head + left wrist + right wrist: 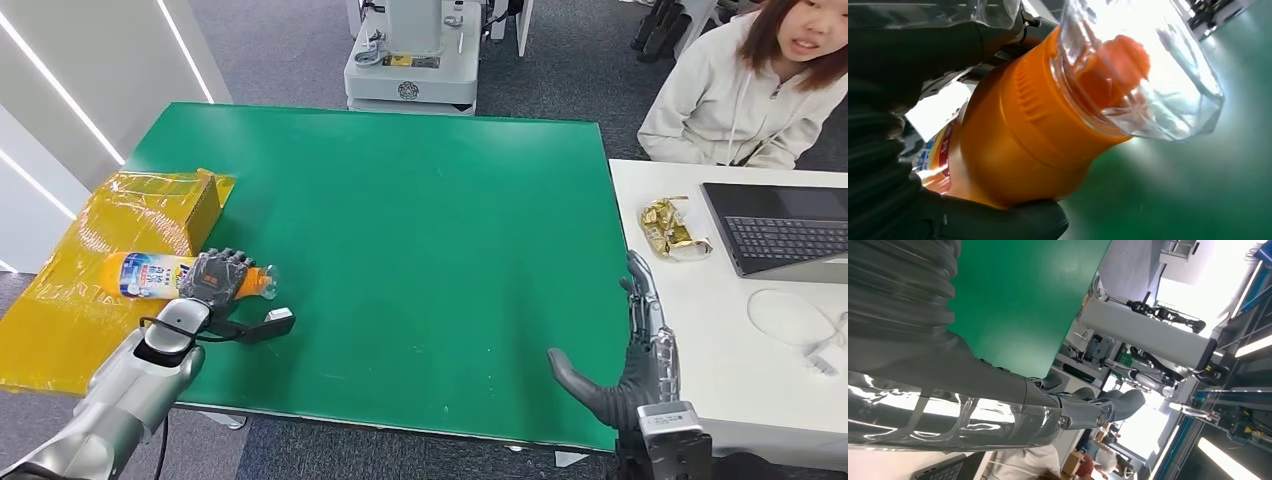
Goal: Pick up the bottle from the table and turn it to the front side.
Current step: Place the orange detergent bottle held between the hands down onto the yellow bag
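An orange bottle (145,274) with a blue and white label lies on its side at the left edge of the green table (420,220), cap pointing toward the table's middle. My left hand (215,278) wraps over its neck end and grips it. The left wrist view shows the orange bottle (1023,135) close up, with a clear cover over its orange cap, held between my dark fingers (998,220). My right hand (630,350) stands at the table's right front edge, fingers straight and apart, holding nothing. The right hand (998,400) is stretched flat in its wrist view.
A yellow box (160,210) on yellow plastic wrap sits just behind the bottle. A white desk (690,330) on the right carries a laptop (780,230), a gold wrapper (675,228) and a white cable. A person (750,90) sits behind it. A robot base (412,60) stands beyond the table.
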Available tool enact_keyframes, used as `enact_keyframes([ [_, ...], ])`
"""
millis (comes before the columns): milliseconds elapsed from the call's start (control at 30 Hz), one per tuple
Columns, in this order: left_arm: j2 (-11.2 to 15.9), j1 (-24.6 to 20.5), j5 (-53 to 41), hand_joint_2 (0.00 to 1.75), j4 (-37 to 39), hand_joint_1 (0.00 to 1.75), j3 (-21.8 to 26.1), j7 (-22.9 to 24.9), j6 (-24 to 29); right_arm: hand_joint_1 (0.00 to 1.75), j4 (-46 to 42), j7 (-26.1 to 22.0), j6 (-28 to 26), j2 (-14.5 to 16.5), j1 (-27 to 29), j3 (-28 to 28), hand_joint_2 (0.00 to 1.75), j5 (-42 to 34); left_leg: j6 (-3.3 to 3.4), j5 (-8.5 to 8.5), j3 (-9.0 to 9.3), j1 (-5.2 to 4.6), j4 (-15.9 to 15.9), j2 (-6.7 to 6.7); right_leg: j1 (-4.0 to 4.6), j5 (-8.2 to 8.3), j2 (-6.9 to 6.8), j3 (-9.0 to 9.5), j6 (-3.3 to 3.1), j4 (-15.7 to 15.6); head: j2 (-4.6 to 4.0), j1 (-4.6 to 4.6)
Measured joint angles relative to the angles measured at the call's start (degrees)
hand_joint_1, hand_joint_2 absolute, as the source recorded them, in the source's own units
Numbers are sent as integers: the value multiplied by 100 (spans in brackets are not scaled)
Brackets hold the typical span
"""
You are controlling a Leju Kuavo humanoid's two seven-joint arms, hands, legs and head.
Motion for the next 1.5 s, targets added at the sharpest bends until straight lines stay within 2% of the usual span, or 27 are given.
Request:
enact_keyframes([
  [133, -26, -124, -91, 175, 357, 0, 92, 330, 134, 0, 21, 0, 9, 0, -7, 19, 175, 5, 0, 0, 1, 0, 0, -2, 0, 0, -2, 3, 0, 1, 0, -1],
  [433, -101, -291, -87, 175, 751, 0, 248, 221, 371, 0, 52, -38, -81, -53, 16, 64, 175, -34, -1, 0, 14, -1, -1, -1, -1, 0, -1, 12, 0, 1, 0, -1],
  [600, -225, -274, 302, 175, 768, 0, 459, -232, 683, 0, 52, -9, -108, -63, 55, 100, 175, -38, -1, 1, 14, -1, -1, -2, -1, 0, -4, 13, 0, 3, 0, 0],
  [733, -395, -102, 1020, 175, 646, 0, 688, -768, 1194, 0, 52, 45, -93, -63, 71, 124, 175, -33, -1, 0, 13, -2, -1, 0, -1, 0, -2, 12, 0, 2, 0, 1],
  [867, -561, 161, 1625, 175, 324, 0, 853, -1197, 1660, 0, 52, 85, -79, -63, 77, 146, 175, -32, 0, -1, 11, -3, 0, -1, -2, 0, -2, 11, 0, -2, 0, 0],
  [1000, -812, 564, 3435, 175, -413, 0, 1126, -2300, 2106, 0, 49, 125, -80, -63, 97, 160, 175, -49, 1, -3, 9, -3, 0, -2, -2, -1, -3, 10, 1, -3, 0, 0],
  [1033, -874, 659, 3754, 175, -621, 0, 1176, -2448, 2117, 0, 48, 130, -82, -63, 105, 162, 175, -50, 2, -4, 8, -3, 0, -2, -2, -1, -3, 10, 1, -4, 0, 0],
  [1167, -1064, 922, 4462, 175, -1269, 0, 1314, -2718, 2048, 0, 48, 151, -86, -63, 130, 169, 175, -57, 3, -5, 8, -3, 0, -2, -1, -1, -3, 9, 1, -3, 0, 0],
  [1333, -1334, 1146, 5982, 175, -2108, 0, 1414, -3124, 1652, 0, 45, 157, -109, -52, 134, 173, 175, -100, 3, -4, 8, -2, 0, -3, -1, -1, -7, 10, 1, -3, 0, 1],
  [1500, -1459, 1254, 6472, 175, -2904, 0, 1384, -3225, 1530, 0, 45, 127, -155, -52, 143, 186, 175, -259, 3, -4, 8, -2, 0, -3, -1, 0, -7, 10, 1, -3, 0, 0],
])
